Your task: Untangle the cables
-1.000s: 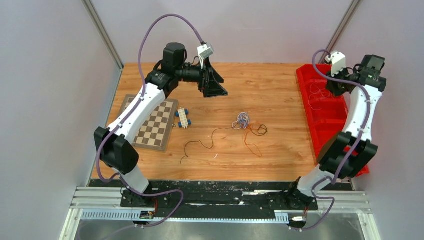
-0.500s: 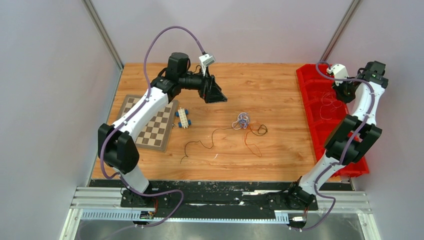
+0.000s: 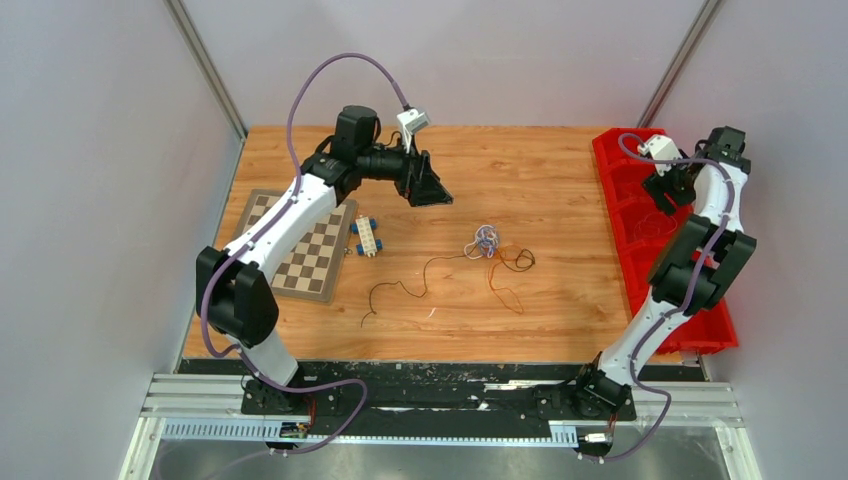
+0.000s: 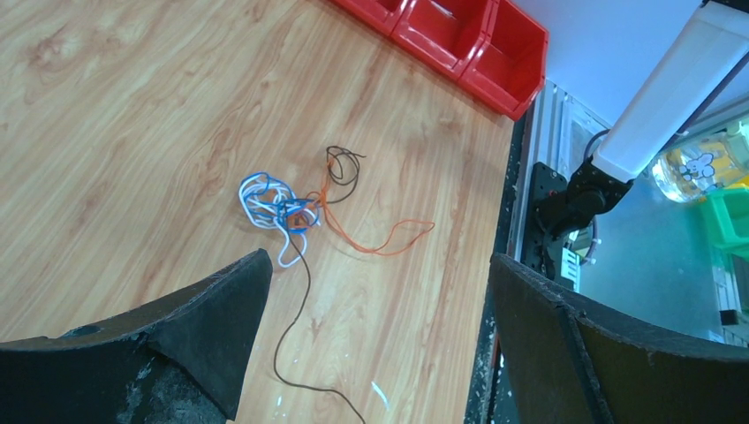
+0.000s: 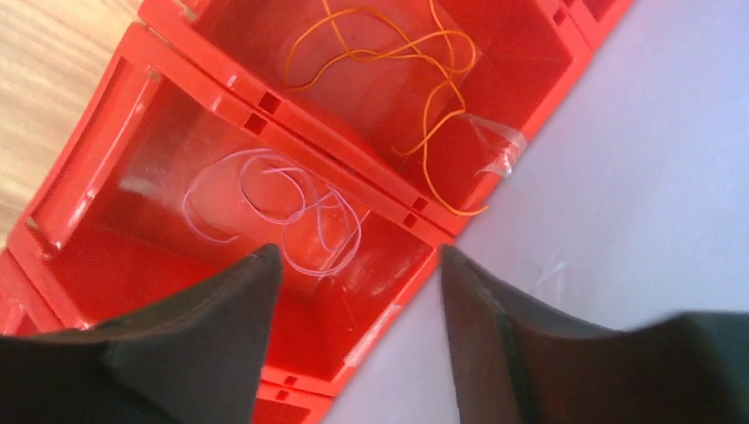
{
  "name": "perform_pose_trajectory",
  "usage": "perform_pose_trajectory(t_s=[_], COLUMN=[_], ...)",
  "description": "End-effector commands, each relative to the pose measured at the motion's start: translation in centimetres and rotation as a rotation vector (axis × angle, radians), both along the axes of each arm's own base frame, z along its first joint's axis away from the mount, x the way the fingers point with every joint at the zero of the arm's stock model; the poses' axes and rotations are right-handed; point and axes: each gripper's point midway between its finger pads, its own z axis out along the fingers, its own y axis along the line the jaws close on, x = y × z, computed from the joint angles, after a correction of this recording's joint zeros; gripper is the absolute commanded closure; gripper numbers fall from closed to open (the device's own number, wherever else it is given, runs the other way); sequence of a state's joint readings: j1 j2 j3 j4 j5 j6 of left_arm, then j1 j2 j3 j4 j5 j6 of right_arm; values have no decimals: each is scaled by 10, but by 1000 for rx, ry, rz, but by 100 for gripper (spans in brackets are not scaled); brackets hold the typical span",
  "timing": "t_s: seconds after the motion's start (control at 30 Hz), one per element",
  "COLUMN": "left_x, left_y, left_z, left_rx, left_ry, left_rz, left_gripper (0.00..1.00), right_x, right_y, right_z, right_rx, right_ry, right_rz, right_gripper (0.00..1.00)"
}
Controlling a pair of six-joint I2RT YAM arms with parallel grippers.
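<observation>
Partway done, by the look of it. Two strands already lie loose in the red bin (image 5: 265, 102) at the right edge of the top view: a pale pink strand (image 5: 291, 208) in one compartment and an orange strand (image 5: 424, 62) in the next.

The rest of the cables (image 3: 486, 240) sit mid-worktop (image 3: 560, 180) as a small blue-white knot, with orange and dark tails trailing off. That's the job left.

The left gripper (image 4: 375, 265) hangs up and left of the knot, spread wide and holding nothing. The right gripper (image 5: 358, 252) is spread over the pink compartment, empty too.
</observation>
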State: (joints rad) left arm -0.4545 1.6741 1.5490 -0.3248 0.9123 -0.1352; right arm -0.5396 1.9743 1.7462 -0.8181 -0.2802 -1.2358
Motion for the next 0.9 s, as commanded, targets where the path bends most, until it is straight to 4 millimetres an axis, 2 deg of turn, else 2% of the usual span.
perform_pose_trajectory(t_s=[0.0,0.07,0.13,0.27,0.33,0.43,0.5,0.57,0.67,0.8,0.87], left_x=[2,3,2,1,3,10,13,11,3,-18,-21], left_y=[5,6,6,-1,-6,-15,-21,-29,-42,-56,-56], left_z=[-6,-17,-27,-49,-64,-95,-115,-132,-150,-179,-194], left_rx=[32,52,59,31,27,49,64,73,88,131,155], left_ry=[-12,6,27,125,166,226,272,305,318,310,308], left_rz=[1,2,0,1,1,0,-12,-42,-94,-166,-174], left_gripper=[0,0,0,1,5,15,23,31,38,37,35], right_x=[5,-4,-13,-39,-47,-53,-58,-62,-66,-69,-71], right_y=[22,55,96,210,259,321,353,372,386,392,396], right_z=[50,66,76,51,34,4,-12,-25,-45,-65,-71], right_rx=[75,157,251,446,534,662,701,733,759,756,764], right_ry=[-23,-9,0,130,183,292,370,419,463,493,507], right_rz=[21,65,113,223,258,269,283,285,265,239,233], right_gripper=[22,19,18,18,18,20,22,23,24,25,25])
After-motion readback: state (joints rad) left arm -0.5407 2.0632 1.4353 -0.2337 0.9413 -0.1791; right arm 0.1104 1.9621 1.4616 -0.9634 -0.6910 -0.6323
